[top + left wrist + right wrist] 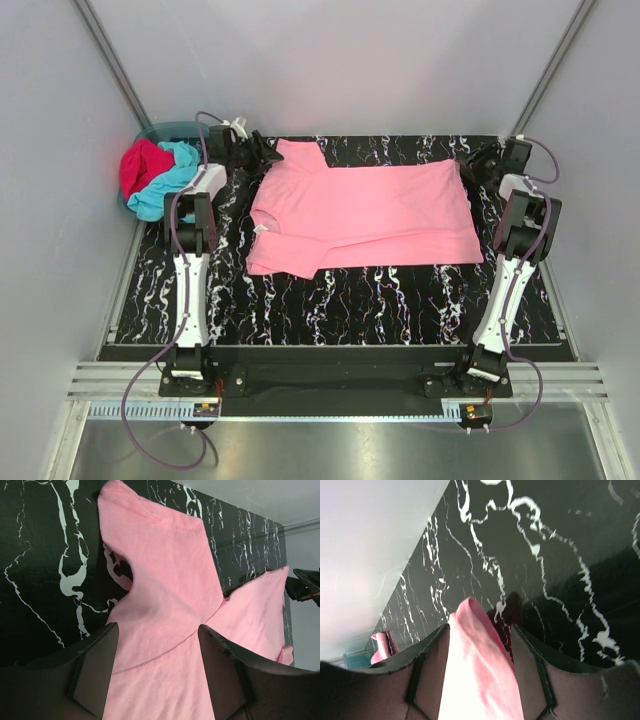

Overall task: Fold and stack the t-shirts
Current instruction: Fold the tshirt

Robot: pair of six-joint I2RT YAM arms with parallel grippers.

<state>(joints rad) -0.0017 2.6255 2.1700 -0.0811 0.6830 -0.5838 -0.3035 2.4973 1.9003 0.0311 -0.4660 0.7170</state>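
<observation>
The light pink t-shirt (360, 215) lies spread across the black marbled table, its lower part folded over. My left gripper (268, 155) is at the shirt's far left, by the sleeve (150, 535). In the left wrist view that gripper (157, 627) stands open, and flat pink cloth lies under the gap. My right gripper (468, 168) is at the shirt's far right corner. In the right wrist view it (480, 626) stands open, with a raised fold of pink hem (480, 650) between its fingers. The turquoise t-shirt (165, 185) and the red t-shirt (140, 165) lie bunched in the basket.
A teal plastic basket (165, 128) sits in the table's far left corner, against the grey wall. Grey walls enclose the table on the left, the far side and the right. Bare marbled table (350, 300) stretches between the shirt and the arm bases.
</observation>
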